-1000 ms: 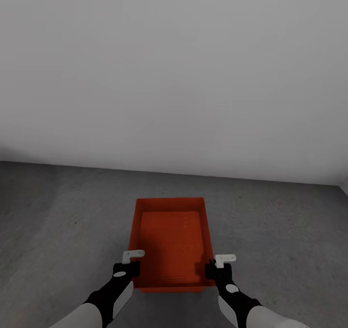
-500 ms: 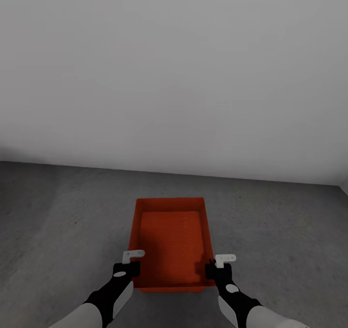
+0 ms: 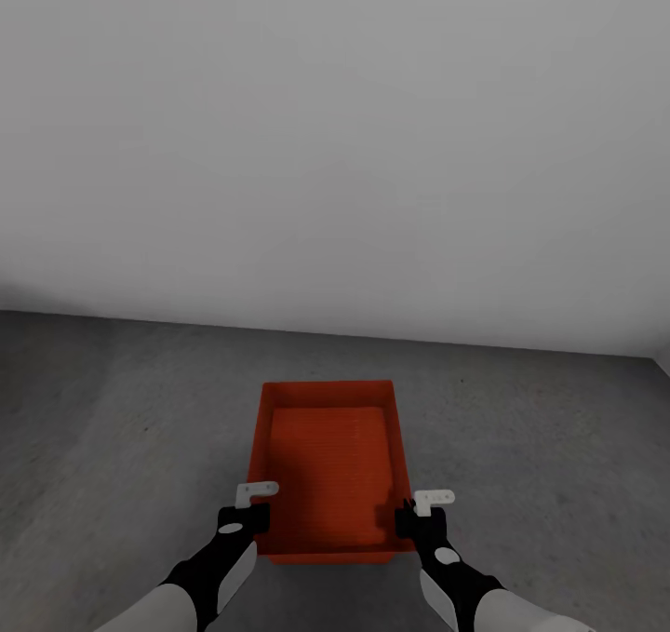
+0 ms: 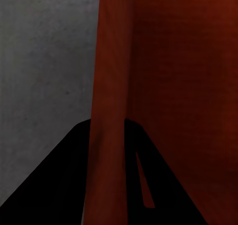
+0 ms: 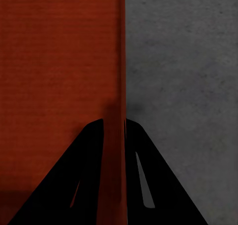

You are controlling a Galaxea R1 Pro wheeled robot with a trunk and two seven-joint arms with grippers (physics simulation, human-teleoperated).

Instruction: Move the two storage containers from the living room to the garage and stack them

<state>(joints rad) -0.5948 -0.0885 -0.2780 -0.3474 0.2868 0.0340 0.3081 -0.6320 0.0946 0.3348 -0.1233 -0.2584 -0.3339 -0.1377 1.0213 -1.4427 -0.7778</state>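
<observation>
looking down from the head view, one orange-red storage container (image 3: 328, 469) sits low in the middle of the frame, over the dark grey concrete floor (image 3: 112, 427), with the pale grey wall (image 3: 335, 129) taking the whole upper half. only one container can be counted; whether a second lies beneath it cannot be told. two arms come up from the bottom edge. the left gripper (image 3: 249, 509) meets the container's near left corner and the right gripper (image 3: 417, 513) meets its near right corner, each with a small white bracket on top.

in the left wrist view, the container's side wall (image 4: 111, 86) runs as a red band from the top of the frame down to the bottom centre, where it passes between two dark fingers (image 4: 54, 185). the jaws are clenched on that wall. grey concrete fills the upper left and the container's red inside fills the right.

in the right wrist view, the container's thin wall (image 5: 118, 150) runs straight down the middle and ends between two dark fingers (image 5: 163, 185) at the bottom. these jaws are also clamped on the wall. the red inside lies at the left of the frame and grey floor at the right.
</observation>
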